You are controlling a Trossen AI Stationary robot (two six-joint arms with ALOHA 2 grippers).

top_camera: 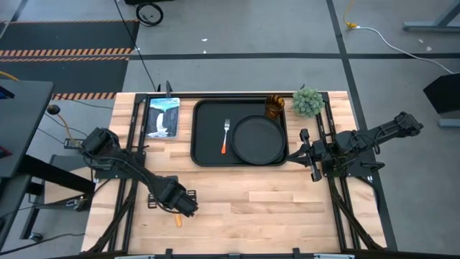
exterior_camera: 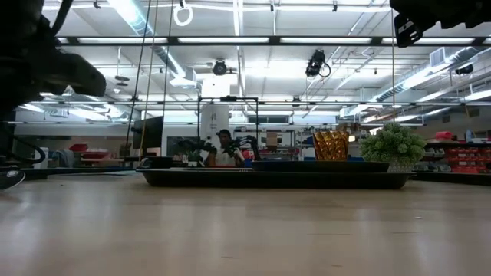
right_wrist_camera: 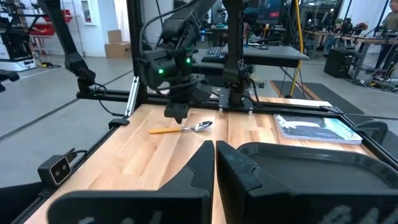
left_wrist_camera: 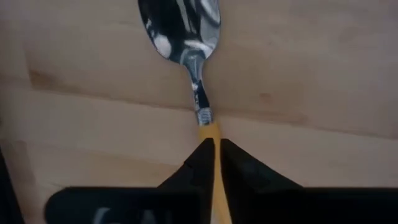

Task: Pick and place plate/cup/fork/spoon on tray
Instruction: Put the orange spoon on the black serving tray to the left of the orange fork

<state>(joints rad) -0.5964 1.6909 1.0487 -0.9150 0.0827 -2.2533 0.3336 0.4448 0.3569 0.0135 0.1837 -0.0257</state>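
Note:
The spoon [left_wrist_camera: 186, 37] has a silver bowl and an orange-yellow handle. It is near the table's front left, and its handle end shows in the high view [top_camera: 178, 219]. My left gripper [top_camera: 185, 206] is over it and shut above the handle. The black tray [top_camera: 203, 108] lies at the table's far middle. On it are the round black plate [top_camera: 259, 139], the fork [top_camera: 226, 137] and the amber cup [top_camera: 274, 108]. My right gripper [right_wrist_camera: 215, 163] is shut and empty, beside the tray's right rim [top_camera: 309, 153]. My left gripper hovers empty over the spoon's yellow handle [left_wrist_camera: 211, 134], just behind the silver neck. The fingers come from above, pointing down. The spoon lies level, seen in the right wrist view [right_wrist_camera: 186, 129]; I cannot tell whether it is clear of the table.
A small green potted plant [top_camera: 307, 101] stands at the tray's far right corner. A picture book [top_camera: 162, 116] lies left of the tray. Bare wood [top_camera: 273, 205] stretches between the tray and the table's near edge.

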